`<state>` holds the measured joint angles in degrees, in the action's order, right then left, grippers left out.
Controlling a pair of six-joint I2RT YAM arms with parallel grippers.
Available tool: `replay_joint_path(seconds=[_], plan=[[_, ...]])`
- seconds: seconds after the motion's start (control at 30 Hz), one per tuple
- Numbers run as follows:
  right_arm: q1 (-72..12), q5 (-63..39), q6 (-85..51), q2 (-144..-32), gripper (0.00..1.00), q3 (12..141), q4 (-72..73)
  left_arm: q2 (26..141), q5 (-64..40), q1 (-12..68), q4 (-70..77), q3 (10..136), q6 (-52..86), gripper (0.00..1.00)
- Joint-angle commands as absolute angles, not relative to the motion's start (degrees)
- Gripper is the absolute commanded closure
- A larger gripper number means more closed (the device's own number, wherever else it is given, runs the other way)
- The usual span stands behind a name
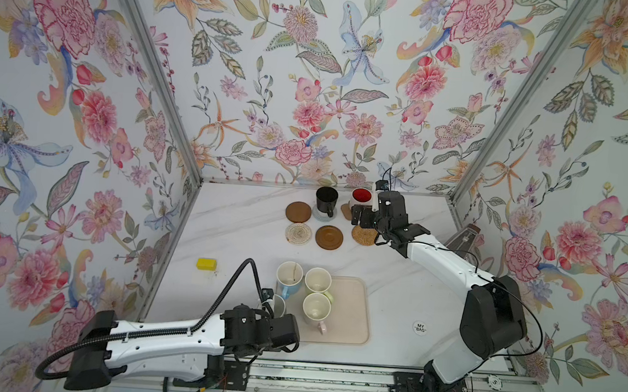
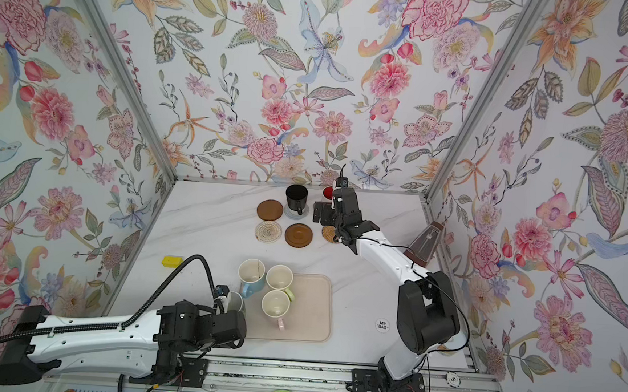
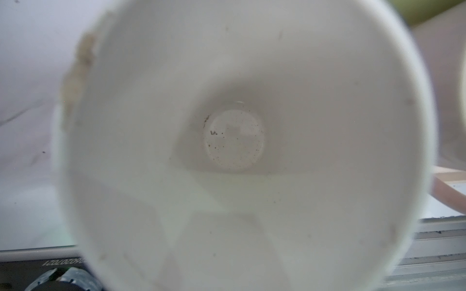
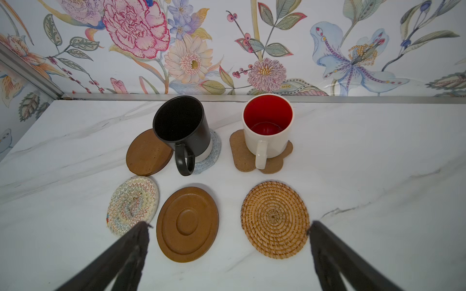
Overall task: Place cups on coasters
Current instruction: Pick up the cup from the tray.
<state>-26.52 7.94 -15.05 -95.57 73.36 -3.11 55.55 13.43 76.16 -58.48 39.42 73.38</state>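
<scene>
Ceramic tells the progress: the black mug [image 4: 181, 126] stands on the grey coaster [image 4: 214, 148] and the red-lined white mug [image 4: 267, 136] on the tan flower coaster [image 4: 242, 156], so the right gripper [image 4: 228, 226] hangs spread wide and empty over the bare coasters [image 4: 187, 224]. The left gripper [image 1: 273, 309] is clenched above a white-lined mug [image 3: 234, 136] just beside the beige tray [image 1: 353, 320], likely for the next lift, though whether it pinches the rim I cannot tell. White veined marble tabletop [image 1: 393, 285] carries everything, boxed in by floral wallpaper [image 1: 313, 72].
</scene>
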Motion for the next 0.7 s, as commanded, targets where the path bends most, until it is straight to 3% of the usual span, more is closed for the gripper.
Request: replay_joint_path(seconds=[0.0, 0.4, 0.67], plan=[[-26.3, 7.4, -15.7, -94.8, 0.01, 73.0, -2.1, 53.1, 18.2, 75.8, -64.0, 41.5, 74.7, 1.0], [-26.3, 7.4, -15.4, -94.7, 0.01, 73.1, -2.5, 49.4, 23.3, 75.1, -69.3, 42.6, 77.3, 1.0], [-26.2, 7.4, -15.0, -94.2, 0.01, 73.1, -2.8, 48.9, 25.1, 68.3, -67.2, 44.6, 70.9, 1.0]])
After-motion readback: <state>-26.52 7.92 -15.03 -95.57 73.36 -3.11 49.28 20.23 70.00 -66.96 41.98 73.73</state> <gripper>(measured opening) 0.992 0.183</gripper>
